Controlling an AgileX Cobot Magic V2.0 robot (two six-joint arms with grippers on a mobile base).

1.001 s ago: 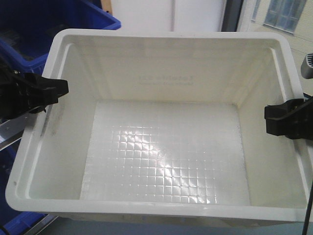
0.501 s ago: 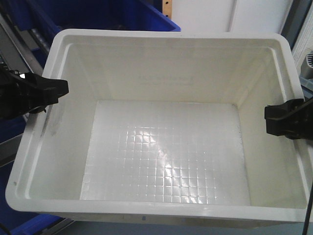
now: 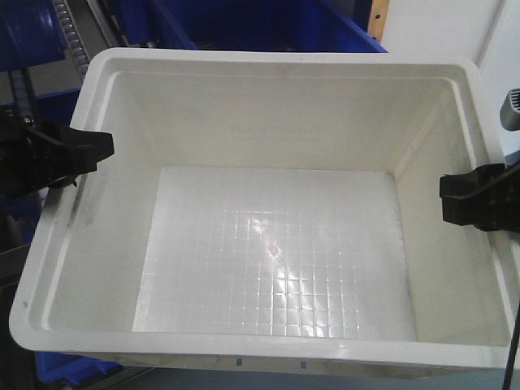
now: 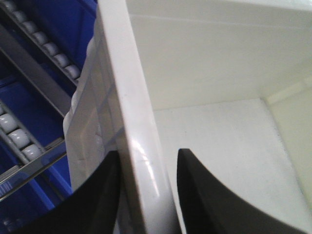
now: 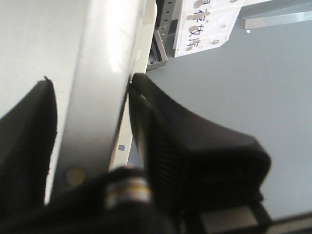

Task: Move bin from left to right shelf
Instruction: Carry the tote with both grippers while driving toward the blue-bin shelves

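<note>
Background blue bins (image 3: 268, 24) are shifted rightward. The white grid-floored bin (image 3: 276, 122) is clamped by left gripper (image 3: 81, 153) at nine o'clock, right gripper (image 3: 475, 201) at three.

bin (image 3: 276, 106): white, square-grid floor | jaws: black | rear bins (image 3: 244, 24): blue

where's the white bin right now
In the front view the bin fills the frame, gripped on its left rim by the left gripper and on its right rim by the right gripper, with blue bins behind its far edge.
</note>
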